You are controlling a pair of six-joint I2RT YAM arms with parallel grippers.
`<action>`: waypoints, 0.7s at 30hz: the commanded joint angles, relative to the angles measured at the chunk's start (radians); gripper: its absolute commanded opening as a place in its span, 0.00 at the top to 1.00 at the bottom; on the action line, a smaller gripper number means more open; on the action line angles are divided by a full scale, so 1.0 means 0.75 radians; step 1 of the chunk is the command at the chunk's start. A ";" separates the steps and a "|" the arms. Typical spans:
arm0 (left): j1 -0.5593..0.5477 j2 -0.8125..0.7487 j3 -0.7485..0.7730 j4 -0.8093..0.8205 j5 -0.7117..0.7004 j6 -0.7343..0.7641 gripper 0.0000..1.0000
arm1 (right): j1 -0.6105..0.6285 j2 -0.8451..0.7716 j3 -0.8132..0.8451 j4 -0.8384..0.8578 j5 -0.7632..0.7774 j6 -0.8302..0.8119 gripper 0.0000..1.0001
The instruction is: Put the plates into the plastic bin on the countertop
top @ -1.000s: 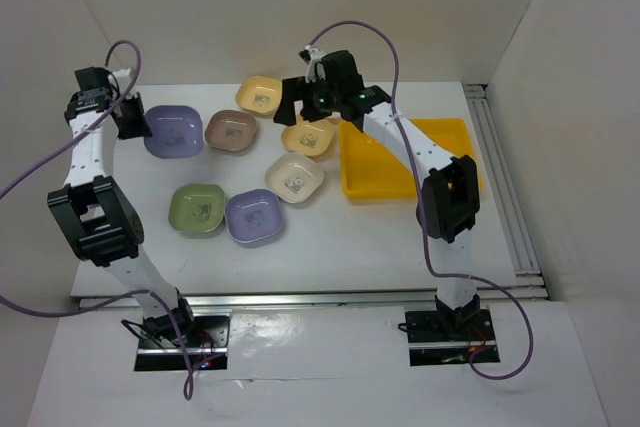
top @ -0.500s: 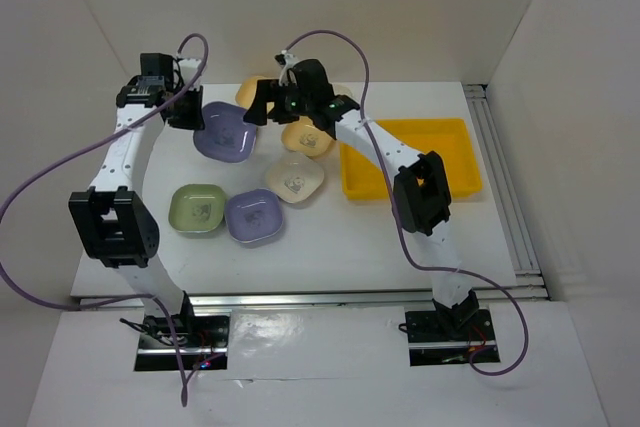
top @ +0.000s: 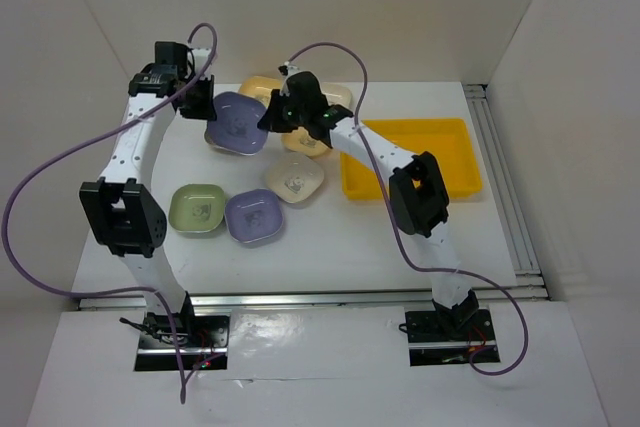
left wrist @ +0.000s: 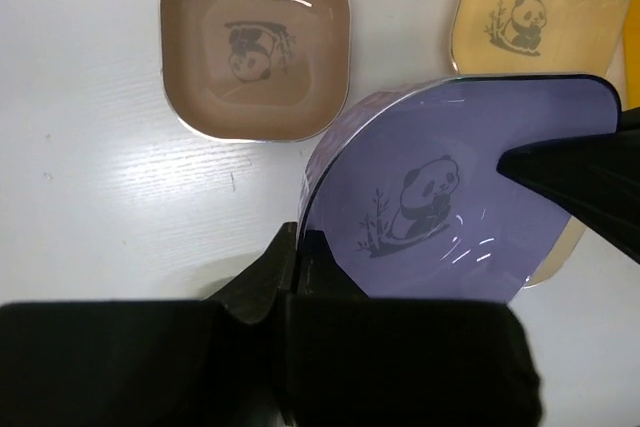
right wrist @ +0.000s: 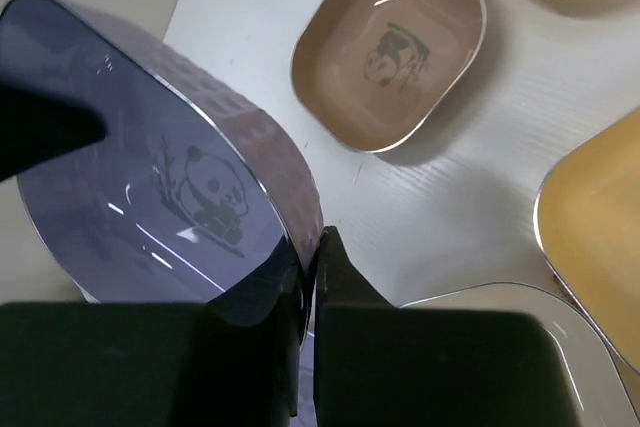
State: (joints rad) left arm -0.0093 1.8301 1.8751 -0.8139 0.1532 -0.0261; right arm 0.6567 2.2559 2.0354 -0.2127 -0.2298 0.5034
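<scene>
the lavender plate (top: 238, 123) hangs tilted in the air above the countertop (top: 340, 237), pinched at two opposite parts of its rim. the left gripper (left wrist: 298, 249) is clenched on the edge right at its own fingertips. the right gripper (right wrist: 312, 259) grasps the other edge, the rim running up between its fingers. beneath the held plate, ahead of both grippers, a brown plate (left wrist: 255, 47) lies flat on the white surface, and a yellow-orange plate (left wrist: 535, 12) sits off to one side of it. the yellow bin (top: 450, 147) lies well off to the right gripper's outer side.

this reads as a handover, so order matters: the right gripper should be firm on the rim before the left lets go. the hold is on a thin, glossy lip that will likely pivot or slip if the arms pull against each other. the left should open fully and back straight off. the right can then level the plate, carry it over the bin wall and lower it before release.
</scene>
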 commanded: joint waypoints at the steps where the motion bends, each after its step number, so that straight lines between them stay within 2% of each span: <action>1: -0.014 0.016 0.120 0.012 0.100 -0.063 0.90 | 0.000 -0.022 0.031 -0.052 0.081 -0.056 1.00; 2: -0.014 0.016 0.132 -0.005 0.101 -0.063 0.68 | 0.000 -0.022 0.043 -0.072 0.098 -0.056 1.00; 5: -0.014 -0.002 0.148 -0.005 0.119 -0.051 0.33 | -0.055 -0.093 0.043 -0.162 0.155 -0.056 1.00; 6: -0.014 -0.002 0.148 -0.005 0.119 -0.035 0.23 | -0.078 -0.120 0.007 -0.197 0.155 -0.074 1.00; 10: 0.012 -0.086 0.079 -0.005 0.086 0.035 0.04 | -0.217 -0.285 -0.134 -0.291 0.123 -0.282 1.00; 11: 0.012 -0.104 0.055 -0.005 0.086 0.063 0.00 | -0.278 -0.356 -0.163 -0.313 0.122 -0.333 1.00; 15: 0.090 -0.180 -0.099 -0.005 0.056 0.133 0.00 | -0.434 -0.539 -0.343 -0.385 0.108 -0.570 1.00; 16: 0.106 -0.208 -0.168 -0.005 0.031 0.133 0.00 | -0.460 -0.572 -0.432 -0.397 0.161 -0.605 1.00; 21: 0.223 -0.250 -0.307 0.030 -0.012 0.176 0.00 | -0.681 -0.752 -0.703 -0.350 0.225 -0.577 1.00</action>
State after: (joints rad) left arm 0.1188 1.6775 1.6775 -0.8185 0.1703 0.0601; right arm 0.1867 1.7592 1.5944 -0.4660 -0.0822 0.1116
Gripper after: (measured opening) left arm 0.997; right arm 0.055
